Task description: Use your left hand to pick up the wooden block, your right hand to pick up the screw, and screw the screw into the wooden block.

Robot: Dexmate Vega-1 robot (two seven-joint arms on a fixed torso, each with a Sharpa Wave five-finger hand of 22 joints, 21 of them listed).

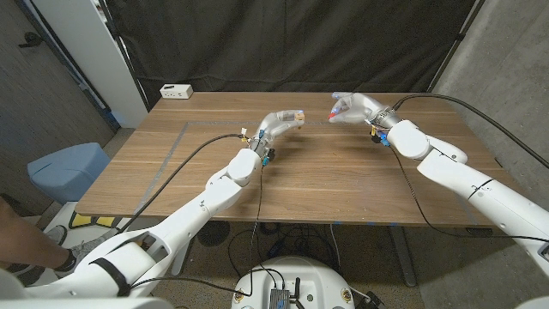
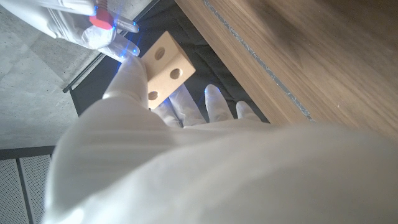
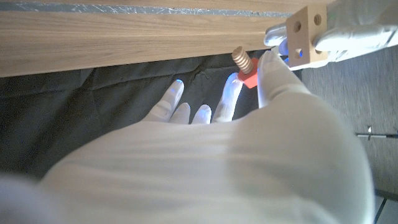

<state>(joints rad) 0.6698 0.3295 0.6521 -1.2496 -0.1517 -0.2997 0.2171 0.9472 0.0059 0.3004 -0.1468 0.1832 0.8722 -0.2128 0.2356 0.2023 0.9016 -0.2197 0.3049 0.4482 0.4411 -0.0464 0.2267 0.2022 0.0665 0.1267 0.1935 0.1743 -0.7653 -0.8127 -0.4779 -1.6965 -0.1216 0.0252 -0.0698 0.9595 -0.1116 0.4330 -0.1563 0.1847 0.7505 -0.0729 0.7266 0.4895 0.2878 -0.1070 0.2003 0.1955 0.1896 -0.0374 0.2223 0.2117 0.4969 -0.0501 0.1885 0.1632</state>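
Above the far half of the wooden table (image 1: 309, 176), the left hand (image 1: 280, 124) holds the wooden block (image 1: 298, 115) clear of the surface, pinched at one end between thumb and fingers, so that the block's long axis runs across the fingertips and its drilled face shows round holes in the left wrist view (image 2: 165, 70). At about three o'clock from it and well apart, the right hand (image 1: 353, 109) pinches the screw (image 3: 243, 65) by its red head, threaded shaft sticking out past the fingers; the head view blurs which way it points.
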